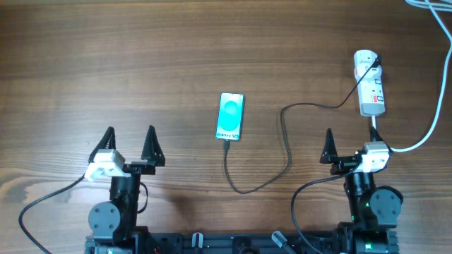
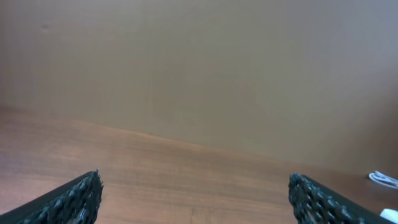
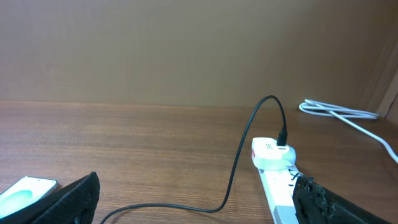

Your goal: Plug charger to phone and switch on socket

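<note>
Overhead view: the phone (image 1: 230, 116) lies flat near the middle of the wooden table (image 1: 141, 49), screen up and glowing cyan. Its short edge with white text is turned toward the near side. The charger (image 1: 288, 152), a thin black cable, meets that near edge of the phone; whether its tip is fully seated cannot be told. From there the cable drops toward the near side, curves round to the right, climbs in a loop and runs on to the far end of the socket (image 1: 370, 88). There it enters a white adapter (image 1: 364, 59) plugged into the strip.

The socket lies lengthwise at the right of the table, well apart from the phone. Its red and black markings are too small to read, so the switch position cannot be told. A thick white lead (image 1: 439, 106) leaves the socket's near end and sweeps out to the right, then up to the far corner.

The right gripper (image 1: 351, 136) stands just beside the socket's near end, fingers spread and holding nothing. Right wrist view: the socket sits close to the right-hand finger and the phone beside the left-hand one. The left gripper (image 1: 130, 134) rests left of the phone, well apart from it, fingers likewise spread and empty. Left wrist view: wood grain, with a plain wall (image 2: 199, 62) beyond.
</note>
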You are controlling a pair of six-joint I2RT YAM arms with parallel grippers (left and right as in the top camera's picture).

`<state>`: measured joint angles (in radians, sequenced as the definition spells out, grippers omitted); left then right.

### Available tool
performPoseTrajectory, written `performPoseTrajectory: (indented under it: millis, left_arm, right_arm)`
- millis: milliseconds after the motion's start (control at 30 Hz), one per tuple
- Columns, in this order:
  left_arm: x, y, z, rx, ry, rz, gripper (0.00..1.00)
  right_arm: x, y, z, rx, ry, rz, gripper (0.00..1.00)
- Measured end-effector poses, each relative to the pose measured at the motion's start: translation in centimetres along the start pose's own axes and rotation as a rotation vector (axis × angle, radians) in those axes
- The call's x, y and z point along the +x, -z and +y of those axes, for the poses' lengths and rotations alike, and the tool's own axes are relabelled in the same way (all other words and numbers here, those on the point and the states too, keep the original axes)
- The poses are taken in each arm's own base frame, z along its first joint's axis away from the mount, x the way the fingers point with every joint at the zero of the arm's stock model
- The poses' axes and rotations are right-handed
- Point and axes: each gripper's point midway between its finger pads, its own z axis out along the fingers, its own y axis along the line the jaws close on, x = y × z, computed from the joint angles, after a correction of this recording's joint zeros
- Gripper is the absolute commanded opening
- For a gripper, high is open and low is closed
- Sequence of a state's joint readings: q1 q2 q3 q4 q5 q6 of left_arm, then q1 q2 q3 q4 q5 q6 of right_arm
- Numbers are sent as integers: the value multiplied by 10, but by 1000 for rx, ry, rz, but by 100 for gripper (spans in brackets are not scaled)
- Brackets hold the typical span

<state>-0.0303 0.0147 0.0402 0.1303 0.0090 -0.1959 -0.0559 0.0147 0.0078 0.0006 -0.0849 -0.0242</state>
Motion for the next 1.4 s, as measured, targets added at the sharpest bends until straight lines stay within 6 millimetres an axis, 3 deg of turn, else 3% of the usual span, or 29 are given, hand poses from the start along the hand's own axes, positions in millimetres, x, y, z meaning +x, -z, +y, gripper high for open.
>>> performPoseTrajectory:
  millis: [233, 500, 867, 1400]
  left_arm:
    - [6, -1, 4, -13, -1, 0, 100]
    - [59, 6, 27, -107, -48, 212, 100]
    - [59, 6, 27, -78, -241, 224, 100]
    - [59, 6, 27, -78, -243, 224, 100]
  right_arm:
    - [0, 0, 0, 0, 0, 0, 100]
    - [0, 0, 0, 0, 0, 0, 100]
    - [0, 0, 0, 0, 0, 0, 100]
    - [0, 0, 0, 0, 0, 0, 100]
